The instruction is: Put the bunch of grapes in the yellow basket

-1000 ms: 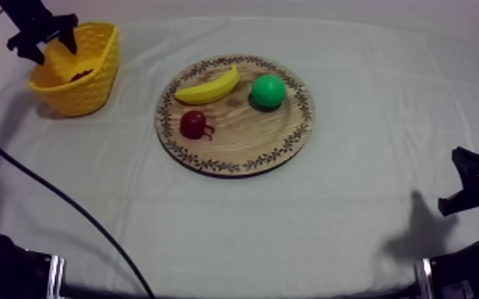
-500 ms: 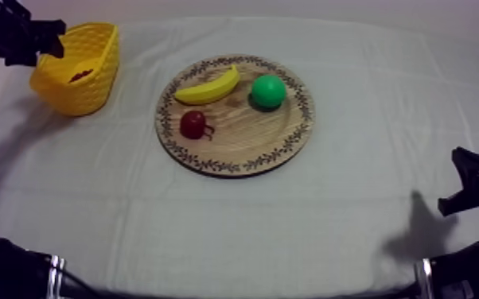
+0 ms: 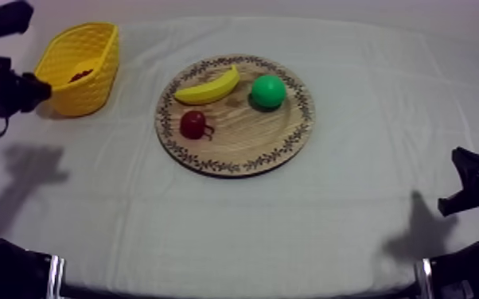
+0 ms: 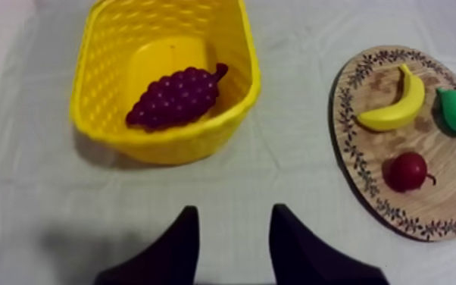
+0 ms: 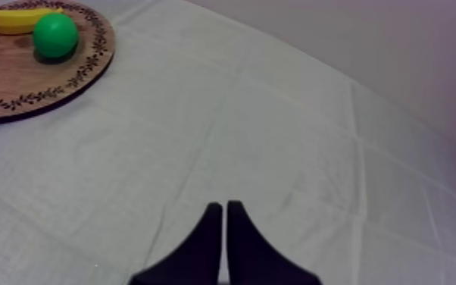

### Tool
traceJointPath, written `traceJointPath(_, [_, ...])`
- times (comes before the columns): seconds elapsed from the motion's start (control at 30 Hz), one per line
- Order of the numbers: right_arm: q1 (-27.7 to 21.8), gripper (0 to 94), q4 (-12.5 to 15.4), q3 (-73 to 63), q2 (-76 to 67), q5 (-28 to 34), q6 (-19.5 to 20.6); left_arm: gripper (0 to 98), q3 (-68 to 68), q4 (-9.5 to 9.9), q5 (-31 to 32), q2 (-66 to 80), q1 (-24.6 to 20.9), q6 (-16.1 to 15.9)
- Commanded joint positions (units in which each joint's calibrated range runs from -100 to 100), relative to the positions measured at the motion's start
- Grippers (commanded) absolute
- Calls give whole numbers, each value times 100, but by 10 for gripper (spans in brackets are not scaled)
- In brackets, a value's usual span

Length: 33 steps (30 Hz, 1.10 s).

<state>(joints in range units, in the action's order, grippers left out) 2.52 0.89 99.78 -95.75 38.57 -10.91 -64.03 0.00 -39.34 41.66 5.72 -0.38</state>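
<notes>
Left wrist view looks down on the yellow basket [image 4: 163, 144], and the bunch of grapes [image 4: 174, 97] lies inside it on the bottom, stem end toward the wall nearest the wooden board [image 4: 451, 201]. The left pincer [image 4: 235, 220] is spread, with nothing between its fingers, over bare cloth near the basket and not touching it.

From the top view, the basket stands at 10 o'clock from the board, apart from it, and the left pincer hangs at 9 o'clock from the basket, just beside its outer wall. On the board the banana [image 3: 208, 86] lies at 11 o'clock, the pear [image 3: 268, 91] at 2 o'clock and the small red fruit [image 3: 193, 123] at 9 o'clock. None of the three touches another.

The right pincer [image 5: 225, 216] is pressed together into a narrow wedge, holding nothing, over bare cloth on the desk [image 3: 354, 207]. Seen from above, it sits low at 4 o'clock from the board, well apart from it.
</notes>
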Motion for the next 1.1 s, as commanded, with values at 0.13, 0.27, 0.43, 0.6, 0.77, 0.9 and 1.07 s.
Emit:
traceJointPath(0.13, [0,3,1,0,0,-2,-1,92,-1256,30,132,1481,-41,-103])
traceJointPath(0.27, [0,3,1,0,0,-2,-1,23,-1809,203,164,2090,-16,41])
traceJointPath(0.43, [0,3,1,0,0,-2,-1,4,-2566,388,172,2937,-33,374])
traceJointPath(0.6, [0,3,1,0,0,-2,-1,1,-2963,352,115,3598,-3,279])
traceJointPath(0.77, [0,3,1,0,0,-2,-2,1,-3221,310,235,4197,3,262])
traceJointPath(0.9, [5,3,1,0,0,-2,-2,1,-3337,243,364,4576,-11,561])
traceJointPath(1.07, [7,3,1,0,0,-2,-1,1,-3401,226,418,4951,-105,974])
